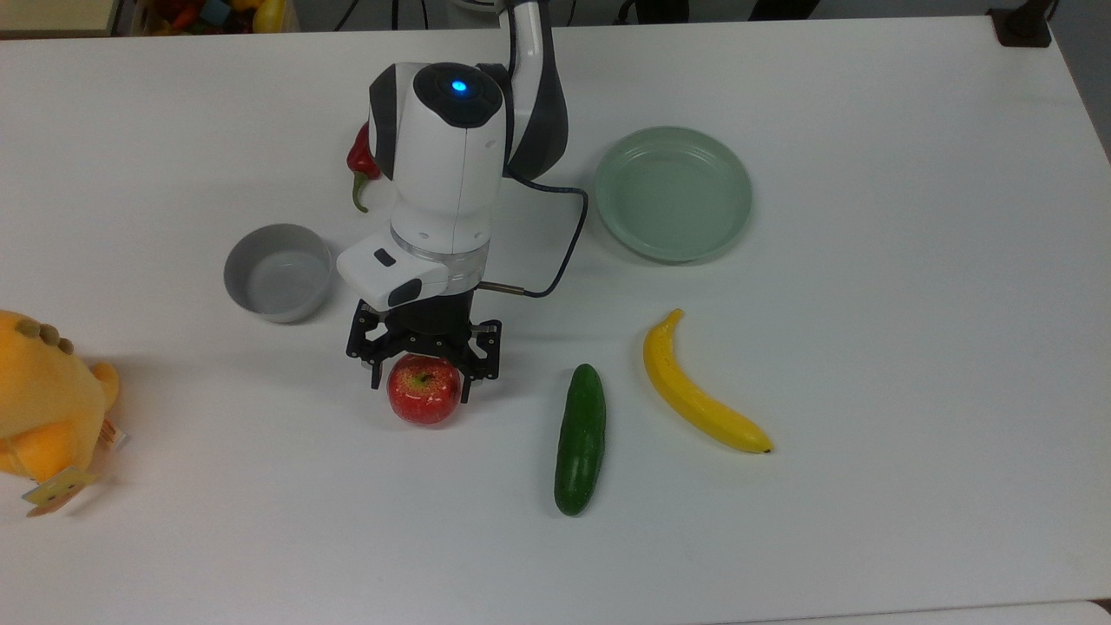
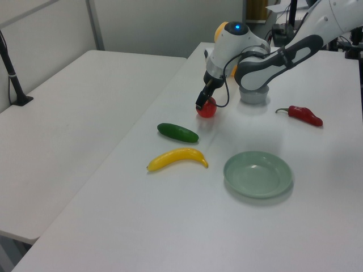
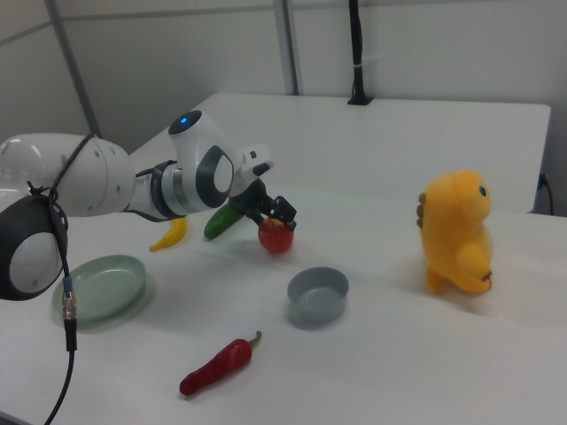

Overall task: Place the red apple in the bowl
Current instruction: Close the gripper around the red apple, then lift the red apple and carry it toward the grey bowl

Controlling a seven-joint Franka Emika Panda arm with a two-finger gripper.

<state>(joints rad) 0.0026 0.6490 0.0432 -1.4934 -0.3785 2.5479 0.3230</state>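
I have the tool (image 1: 423, 379) low over the red apple (image 1: 424, 392), its two black fingers spread apart with one on each side of the fruit, and I cannot tell whether the pads touch the skin. The apple sits on the white table (image 1: 868, 347) with its stem dimple facing up; being round, it has no real long axis. Its skin is glossy red with yellowish speckling. The bowl (image 1: 278, 272) stands just up and to the top view's left of the apple, apart from it: grey, round, straight-walled, matte and empty. In the right view the apple (image 3: 275, 235) lies beyond the bowl (image 3: 317, 295), under the tool (image 3: 271, 215). On the top view's right of the apple lie a dark green cucumber (image 1: 581, 439) (long axis nearly straight up and down the frame) and a smooth yellow banana (image 1: 698, 391) curving diagonally. A pale green shallow plate (image 1: 673, 193) sits farther back. A glossy red chili pepper (image 1: 360, 163) peeks from behind the arm. A fuzzy orange plush toy (image 1: 43, 408) carries a tag whose print I cannot read.
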